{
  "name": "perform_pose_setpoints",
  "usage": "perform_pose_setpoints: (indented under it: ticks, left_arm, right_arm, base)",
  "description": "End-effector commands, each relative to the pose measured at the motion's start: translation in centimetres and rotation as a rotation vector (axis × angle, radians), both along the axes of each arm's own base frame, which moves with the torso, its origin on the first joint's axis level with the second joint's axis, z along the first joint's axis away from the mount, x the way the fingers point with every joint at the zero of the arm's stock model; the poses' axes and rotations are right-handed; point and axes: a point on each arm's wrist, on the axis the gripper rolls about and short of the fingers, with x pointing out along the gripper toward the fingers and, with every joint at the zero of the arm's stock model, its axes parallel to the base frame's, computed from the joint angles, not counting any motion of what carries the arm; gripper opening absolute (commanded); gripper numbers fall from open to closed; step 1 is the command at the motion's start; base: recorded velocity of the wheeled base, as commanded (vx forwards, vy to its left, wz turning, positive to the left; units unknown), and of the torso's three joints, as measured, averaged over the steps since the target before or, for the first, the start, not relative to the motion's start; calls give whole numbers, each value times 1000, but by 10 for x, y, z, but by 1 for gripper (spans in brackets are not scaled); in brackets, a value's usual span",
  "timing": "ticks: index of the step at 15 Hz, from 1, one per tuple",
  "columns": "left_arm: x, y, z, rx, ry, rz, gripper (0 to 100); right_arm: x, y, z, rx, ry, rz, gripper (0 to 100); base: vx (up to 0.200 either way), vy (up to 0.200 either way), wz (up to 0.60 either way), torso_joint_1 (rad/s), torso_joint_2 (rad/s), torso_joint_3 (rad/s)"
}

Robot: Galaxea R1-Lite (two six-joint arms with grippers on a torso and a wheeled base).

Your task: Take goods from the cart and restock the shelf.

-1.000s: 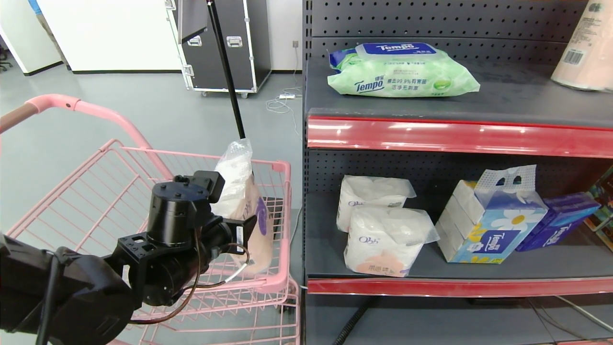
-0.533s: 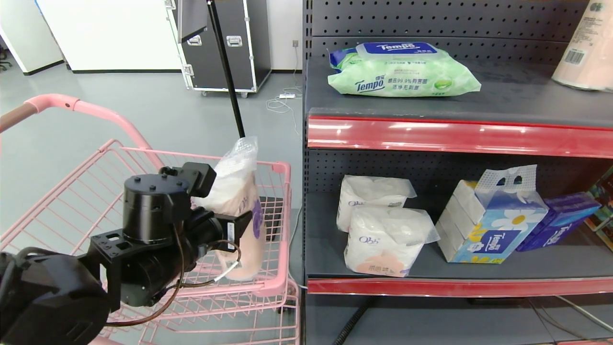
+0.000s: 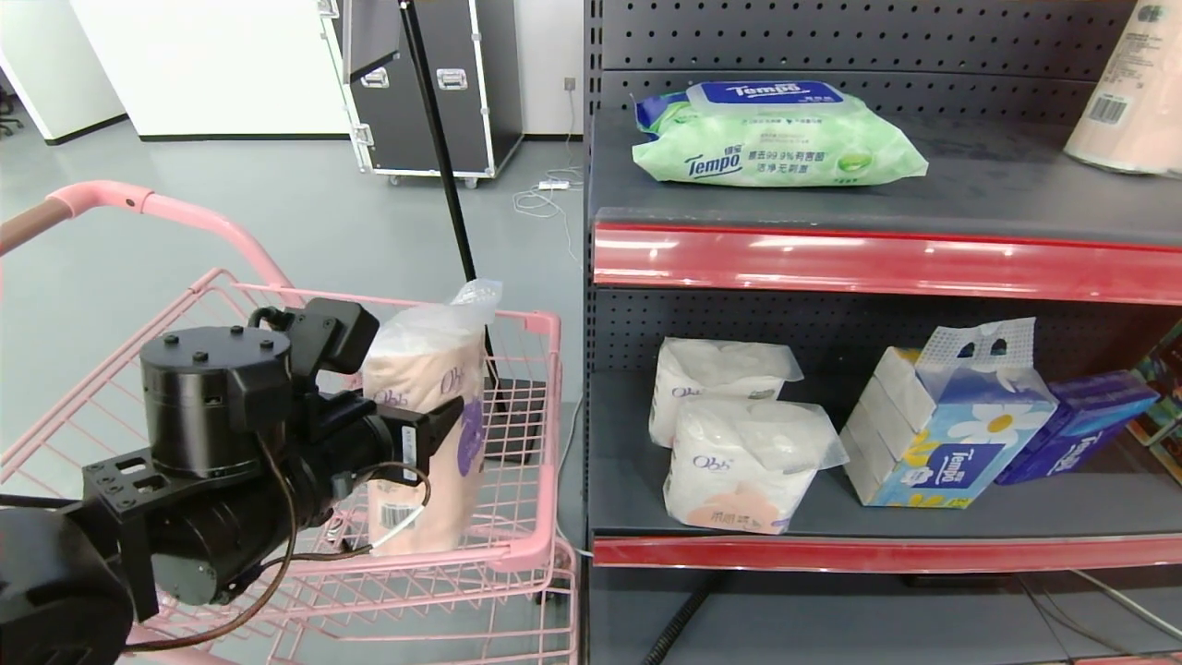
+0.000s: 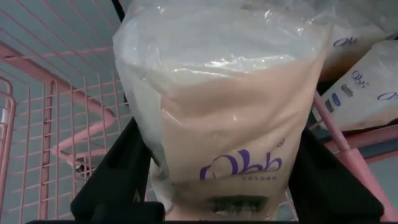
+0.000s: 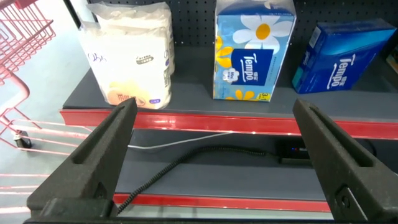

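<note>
Pinches paper pack (image 3: 420, 360) with left pincer (image 3: 427, 427) in cart (image 3: 528, 545), at 9 o'clock from shelf (image 3: 1062, 503); holds right pincer (image 5: 214, 109) spread, facing shelf.

Toilet-roll packs, three: cart pack (image 3: 427, 360) left of the shelf (image 3: 886, 259), rear pack (image 3: 716, 369) and front pack (image 3: 743, 466) on its lower level. Tissue packs there, two: flowered pack (image 3: 960, 434), blue pack (image 3: 1076, 429). Upper level: one wipes pack (image 3: 776, 134), one peach package (image 3: 1122, 92).
</note>
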Motion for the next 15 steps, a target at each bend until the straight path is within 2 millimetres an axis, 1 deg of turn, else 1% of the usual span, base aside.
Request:
perform_pose_setpoints:
  ticks: [1,4,5,8,10,13,14,15]
  left_arm:
    - [-2,1,-12,17,43,-13,0]
    - [9,-7,-9,-3,11,-94,0]
    - [20,-12,-10,-1,-29,-129,0]
    - [43,-23,-7,-46,-129,-125,0]
    - [54,-20,-3,-58,-158,-100,0]
    - [63,-16,-5,-64,-157,-83,0]
    - [60,-14,-13,-53,-125,-87,0]
    - [59,-14,-13,-53,-124,-87,0]
  right_arm:
    - [0,0,0,0,1,1,100]
    - [0,0,0,0,1,1,100]
    - [0,0,0,0,1,1,100]
    - [0,0,0,0,1,1,100]
    - [0,0,0,0,1,1,100]
    - [0,0,0,1,1,1,100]
    - [0,0,0,1,1,1,100]
    - [0,0,0,1,1,1,100]
  base:
    - [0,0,0,0,0,0]
    - [0,0,0,0,0,0]
    - [0,0,0,0,0,0]
    - [0,0,0,0,0,0]
    - [0,0,0,0,0,0]
    - [0,0,0,0,0,0]
    - [0,0,0,0,0,0]
    - [0,0,0,0,0,0]
